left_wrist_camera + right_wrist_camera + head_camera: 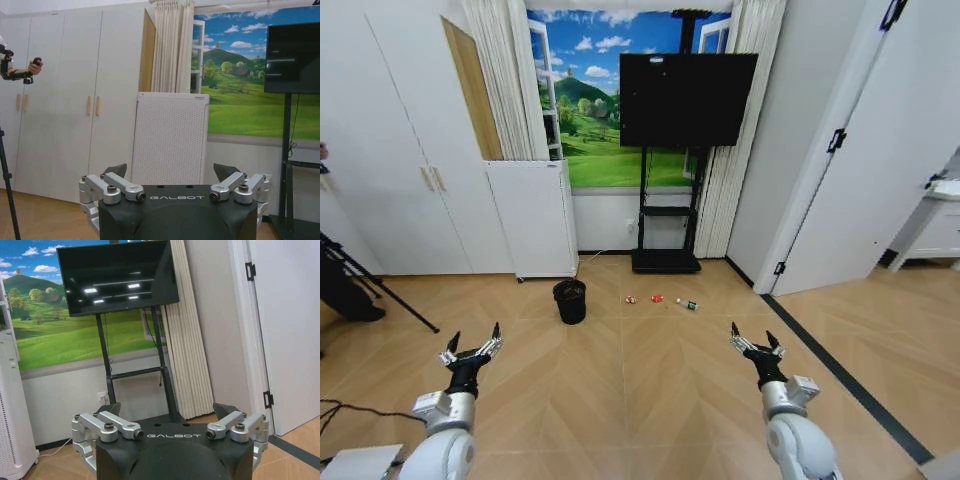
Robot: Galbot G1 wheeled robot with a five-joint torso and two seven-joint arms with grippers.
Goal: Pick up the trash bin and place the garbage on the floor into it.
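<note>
Nearest the robot, the left gripper [475, 338] and right gripper [754, 337] hover spread wide and empty above the wooden floor [650, 390], well short of the trash bin [570, 301] standing upright farther ahead, with the garbage [658, 299] strewn to its right.

Home-like living room, wardrobes [390, 150], television on stand [687, 100], curtains [505, 80]
</note>
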